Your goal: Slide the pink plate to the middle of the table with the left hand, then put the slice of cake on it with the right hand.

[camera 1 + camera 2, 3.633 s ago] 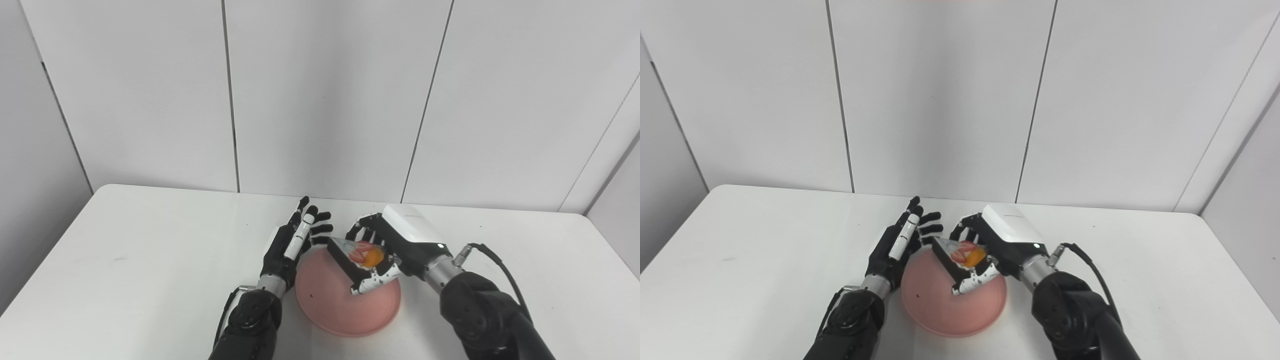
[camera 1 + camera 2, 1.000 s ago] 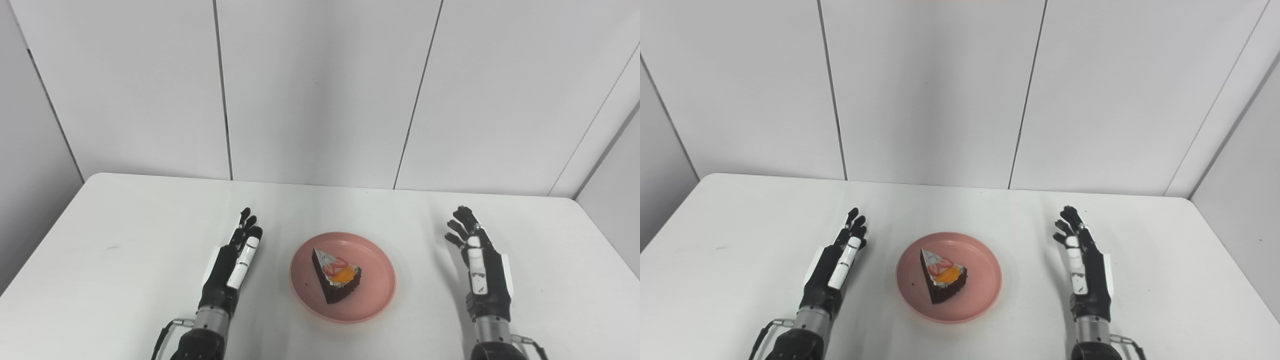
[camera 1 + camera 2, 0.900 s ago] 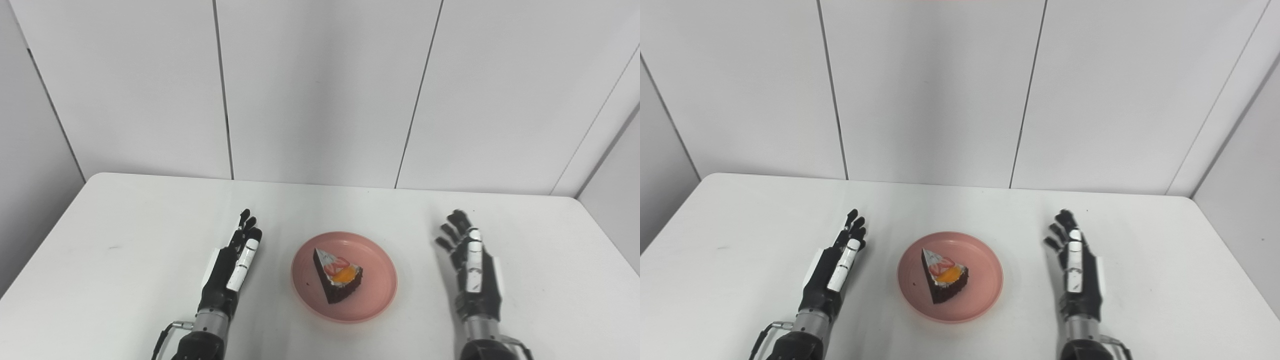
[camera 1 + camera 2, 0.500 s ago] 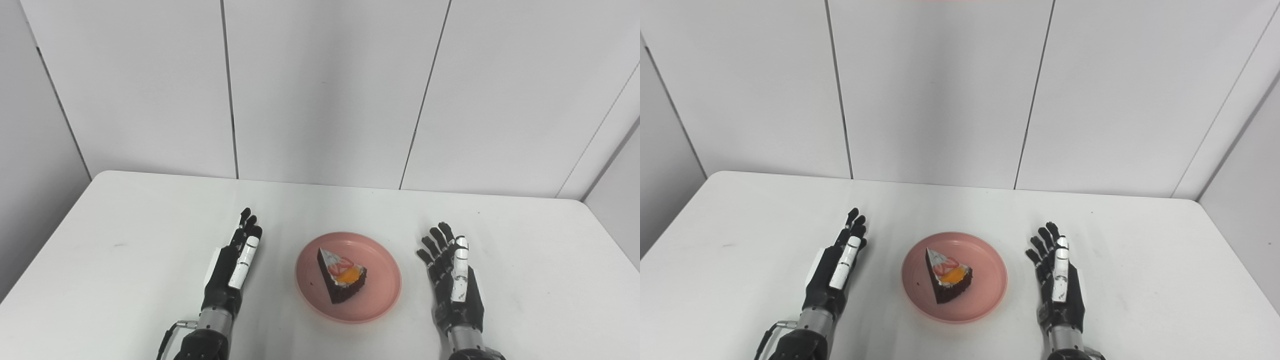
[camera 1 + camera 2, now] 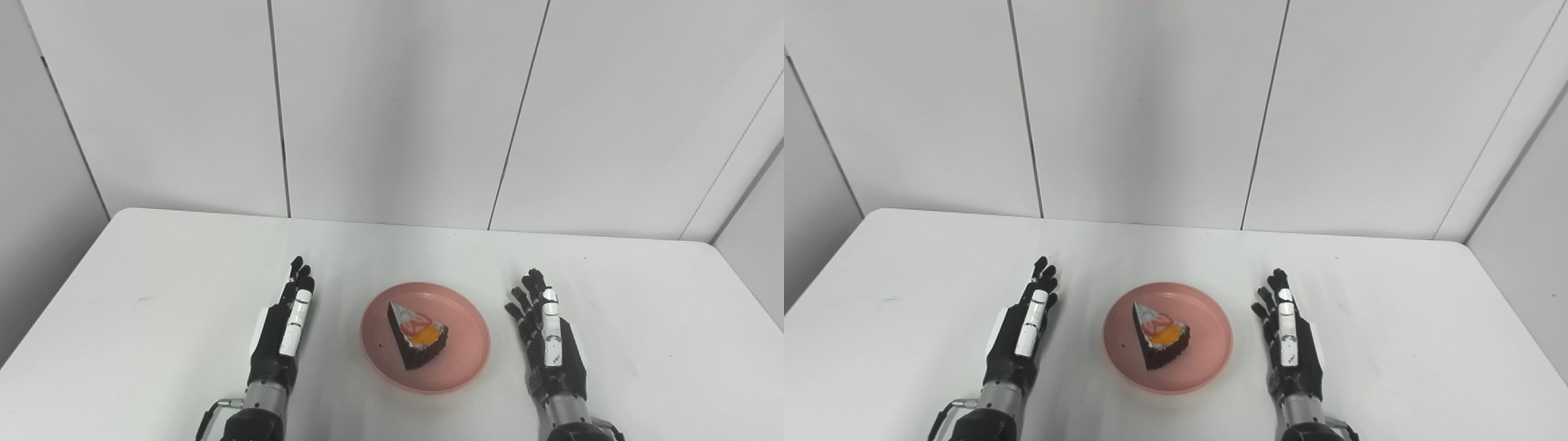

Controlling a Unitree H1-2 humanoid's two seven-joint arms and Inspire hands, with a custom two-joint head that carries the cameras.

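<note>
The pink plate (image 5: 462,361) lies near the middle of the white table (image 5: 153,275), towards its front. On it rests the slice of cake (image 5: 416,337), dark chocolate with white cream, strawberry and orange on top, its tip pointing back left. My left hand (image 5: 283,334) stands edge-on to the left of the plate, open, fingers straight and pointing away from me, holding nothing. My right hand (image 5: 550,340) mirrors it to the right of the plate, open and a short gap from the rim. Neither hand touches the plate or the cake.
Pale wall panels (image 5: 392,110) rise behind the table's far edge. A small dark crumb (image 5: 379,346) lies on the plate left of the slice.
3.6 s ago my right hand held the cake over the plate with my left hand beside it. Both hands have since drawn back to the plate's sides; lately the right hand shifted in towards it.
</note>
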